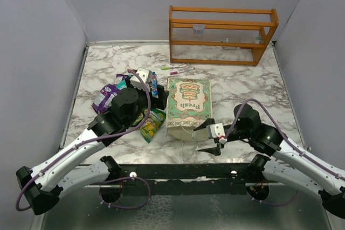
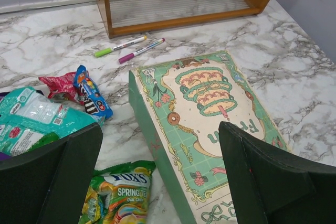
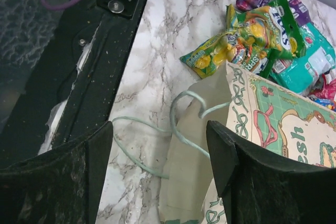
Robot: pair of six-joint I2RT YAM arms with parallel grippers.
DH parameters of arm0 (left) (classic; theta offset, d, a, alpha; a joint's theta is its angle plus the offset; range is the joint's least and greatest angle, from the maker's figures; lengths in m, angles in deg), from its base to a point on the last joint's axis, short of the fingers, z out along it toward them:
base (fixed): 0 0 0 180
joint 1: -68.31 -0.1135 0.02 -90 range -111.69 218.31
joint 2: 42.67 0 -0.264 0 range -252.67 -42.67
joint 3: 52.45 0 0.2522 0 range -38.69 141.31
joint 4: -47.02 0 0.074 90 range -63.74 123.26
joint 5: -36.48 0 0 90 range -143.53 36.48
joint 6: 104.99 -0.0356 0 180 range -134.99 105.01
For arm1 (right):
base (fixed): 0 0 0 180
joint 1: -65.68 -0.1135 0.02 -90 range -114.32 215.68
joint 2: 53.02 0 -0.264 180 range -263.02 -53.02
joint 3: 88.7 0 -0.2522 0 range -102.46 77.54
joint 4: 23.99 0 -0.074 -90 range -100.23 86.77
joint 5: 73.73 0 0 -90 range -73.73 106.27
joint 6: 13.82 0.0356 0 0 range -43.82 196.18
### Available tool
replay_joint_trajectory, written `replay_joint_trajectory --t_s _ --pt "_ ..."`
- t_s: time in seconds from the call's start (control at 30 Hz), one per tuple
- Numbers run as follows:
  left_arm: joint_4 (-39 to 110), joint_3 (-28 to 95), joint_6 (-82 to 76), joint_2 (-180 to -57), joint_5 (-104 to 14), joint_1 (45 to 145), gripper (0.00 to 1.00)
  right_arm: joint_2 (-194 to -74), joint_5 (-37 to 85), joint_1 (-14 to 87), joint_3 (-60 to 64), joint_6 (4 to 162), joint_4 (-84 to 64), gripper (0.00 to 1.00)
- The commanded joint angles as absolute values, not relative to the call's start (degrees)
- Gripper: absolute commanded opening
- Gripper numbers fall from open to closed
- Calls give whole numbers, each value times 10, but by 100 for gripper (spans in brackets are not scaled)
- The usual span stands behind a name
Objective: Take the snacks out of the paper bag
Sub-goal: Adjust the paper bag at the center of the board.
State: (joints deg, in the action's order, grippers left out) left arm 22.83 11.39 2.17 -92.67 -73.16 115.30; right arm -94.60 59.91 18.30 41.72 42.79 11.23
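- The paper bag [image 1: 187,109] lies on the marble desk [image 1: 253,90], printed face up, with its mouth end toward the near edge.
- Its white string handles [image 3: 178,124] trail loose on the desk past the mouth.
- The right fingers [image 3: 252,182] are spread apart and grasp nothing. They sit at the mouth end, with the bag's pale folded lip and a loop of string showing between them. Whether either finger touches the paper cannot be told.
- The left fingers [image 2: 58,177] are also released and wide apart. They hang over the bag's left edge and the packets beside it.
- The snacks lie out on the desk, all to the left of the bag:
  - a green-yellow packet [image 2: 118,195] just beside the bag's left edge, toward the near end
  - a blue packet [image 2: 92,95] overlapping a pink-red packet [image 2: 60,85], farther back
  - a teal packet [image 2: 31,116] next to those two
  - a purple packet [image 1: 108,96] at the outer left, partly under the left arm
- The bag looks box-like — whether anything is inside cannot be seen.
- A green pen [image 2: 121,46] and a pink pen [image 2: 140,51] lie side by side between the bag and the orange wooden rack [image 1: 221,33], which stands at the far edge.
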Motion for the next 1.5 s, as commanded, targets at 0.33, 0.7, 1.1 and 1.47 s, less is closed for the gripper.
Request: replay_joint_trajectory --t_s 0.33,0.7,1.1,1.47 --pt "230 81 12 -873 -757 1152 96 -1086 476 90 404 331 97 46" --pt "223 75 3 -851 -774 1152 97 -1029 390 89 356 457 56 2" --pt "223 96 -9 -844 -811 1152 97 -1027 82 88 208 698 28 2" --pt "220 104 -14 -836 -825 1152 97 -1062 -114 88 135 777 65 2"
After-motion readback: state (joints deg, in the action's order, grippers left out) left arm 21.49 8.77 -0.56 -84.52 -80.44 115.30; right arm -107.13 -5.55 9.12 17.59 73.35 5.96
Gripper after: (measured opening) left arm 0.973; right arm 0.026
